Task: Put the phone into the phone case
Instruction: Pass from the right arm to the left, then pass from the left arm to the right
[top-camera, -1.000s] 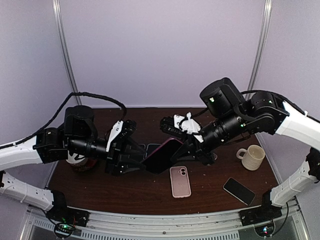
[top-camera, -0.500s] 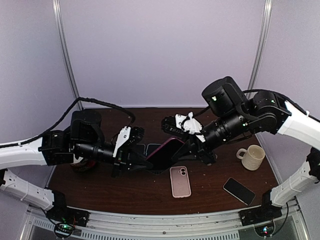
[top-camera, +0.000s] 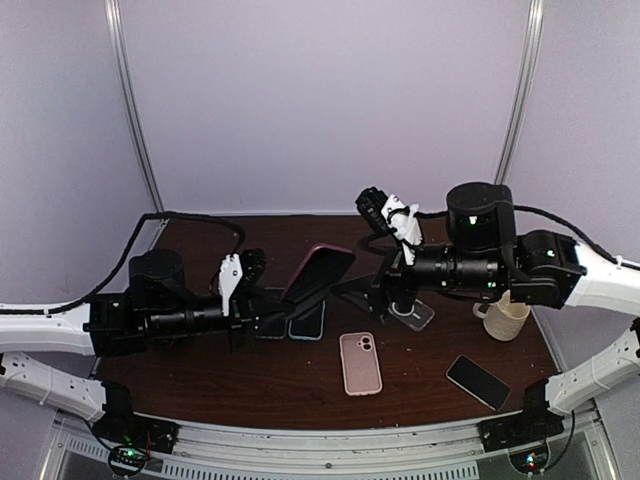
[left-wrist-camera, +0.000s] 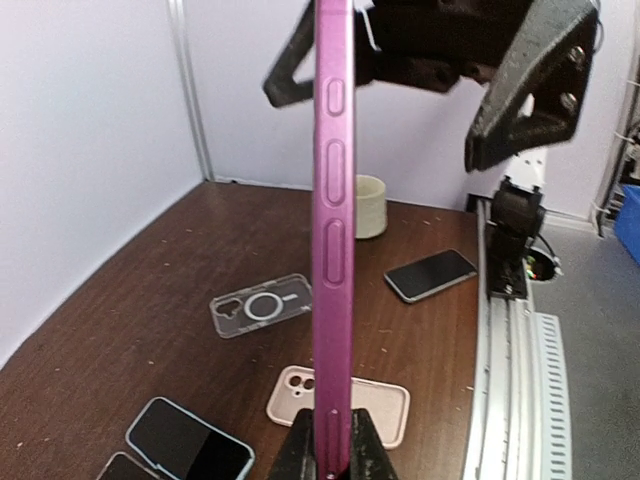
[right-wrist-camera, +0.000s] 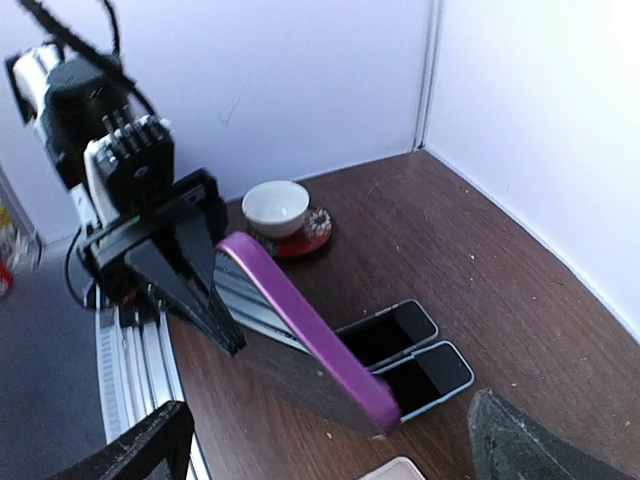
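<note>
I am observing the left gripper (left-wrist-camera: 331, 445) closing fully on the lower edge of the magenta phone case (top-camera: 318, 275) and holding it off the table (top-camera: 250, 385), tilted up toward 1 o'clock in the top view. From the left wrist the case is showing edge-on, with its side buttons facing the camera. Its broad face is reading dark, and I cannot tell whether a phone is sitting inside it. The right gripper (right-wrist-camera: 330, 410) is standing wide apart with the upper end of the case between its fingers, without touching it. A bare black phone (top-camera: 477, 380) is lying flat at 4 o'clock on the table, well apart from both grippers. A pink phone case (top-camera: 360, 362) is lying at 6 o'clock, a clear case (top-camera: 418, 314) is resting under the right arm, and a mug (top-camera: 505, 315) is standing at 3 o'clock. Two phones in light blue cases (top-camera: 306, 322) are lying side by side beneath the held case.
</note>
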